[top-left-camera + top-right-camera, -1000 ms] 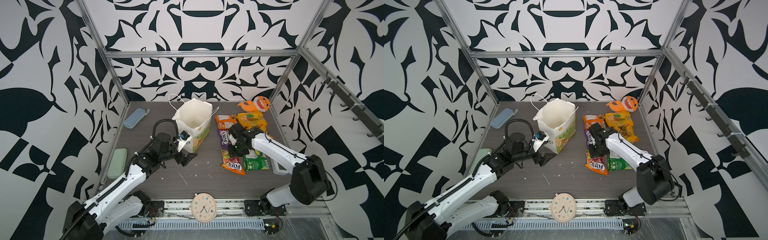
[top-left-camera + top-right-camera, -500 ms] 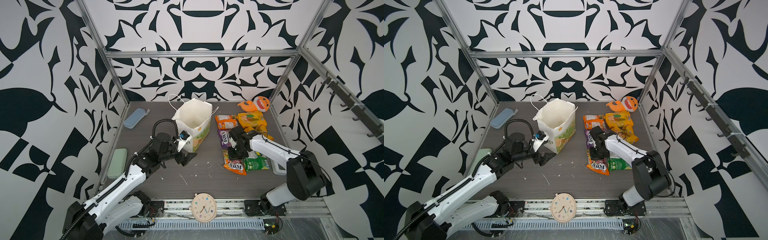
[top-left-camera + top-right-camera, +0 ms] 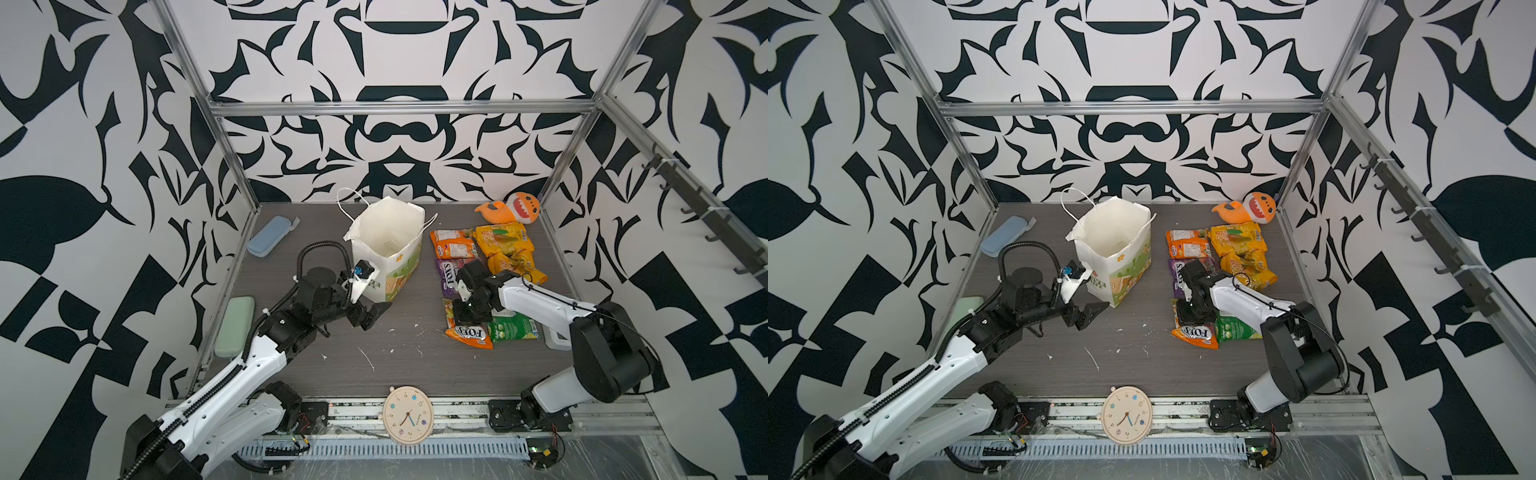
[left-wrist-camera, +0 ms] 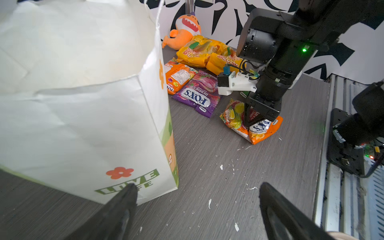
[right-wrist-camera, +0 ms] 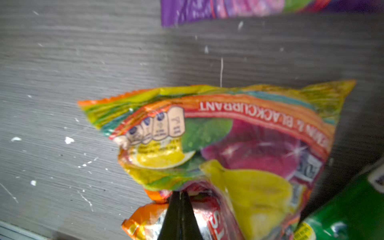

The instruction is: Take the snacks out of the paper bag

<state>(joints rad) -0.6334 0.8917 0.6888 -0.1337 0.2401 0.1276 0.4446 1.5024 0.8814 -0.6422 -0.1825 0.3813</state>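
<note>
Right gripper (image 3: 464,313), closed, has lowered onto the orange-red packet (image 3: 469,332) at the tabletop's right side. Left gripper (image 3: 376,315) stands spread beside the upright paper bag (image 3: 386,249), apparently empty: unloading likely done.

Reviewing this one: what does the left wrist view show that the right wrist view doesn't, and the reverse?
Left wrist only: the paper bag, the plush shark, the yellow packets, the open left hand. Right wrist only: the BLACKCURRANT lettering on the orange-red packet, close up. Both: that orange-red packet, the purple packet, the shut right hand down on the orange-red one.
</note>
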